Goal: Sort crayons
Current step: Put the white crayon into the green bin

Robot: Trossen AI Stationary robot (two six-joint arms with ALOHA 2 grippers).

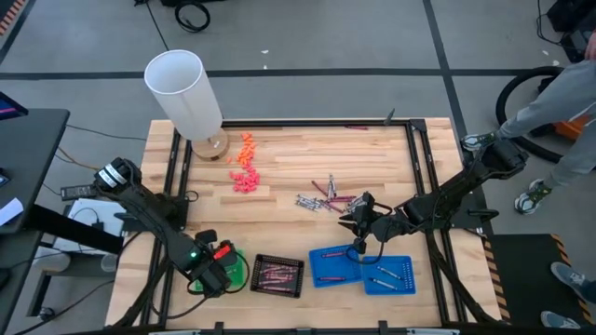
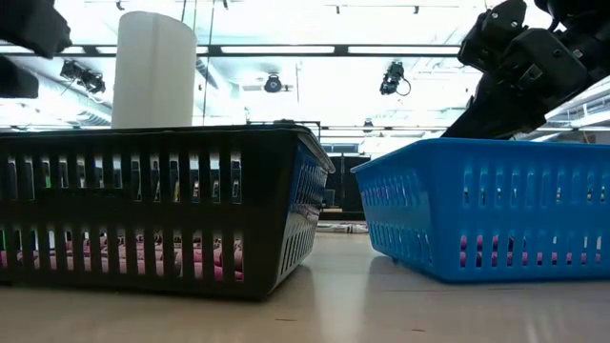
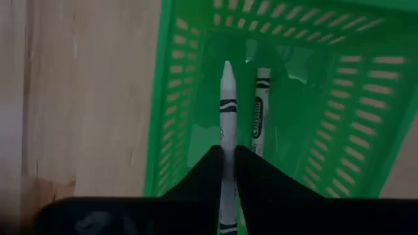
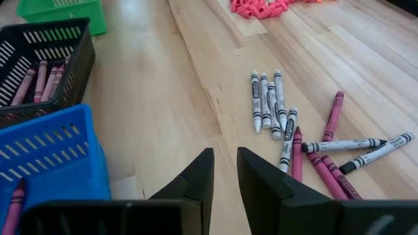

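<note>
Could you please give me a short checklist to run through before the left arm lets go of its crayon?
1. Left gripper above the green tray: ok.
2. White crayon between its fingers: ok.
3. Landing spot beside the white crayon already lying there: ok.
4. Fingers fully released: not yet.
5. Right gripper empty, apart from the loose crayons: ok.

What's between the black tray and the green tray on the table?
Nothing: the high view shows only a narrow strip of bare wood between the black tray and the green tray.
</note>
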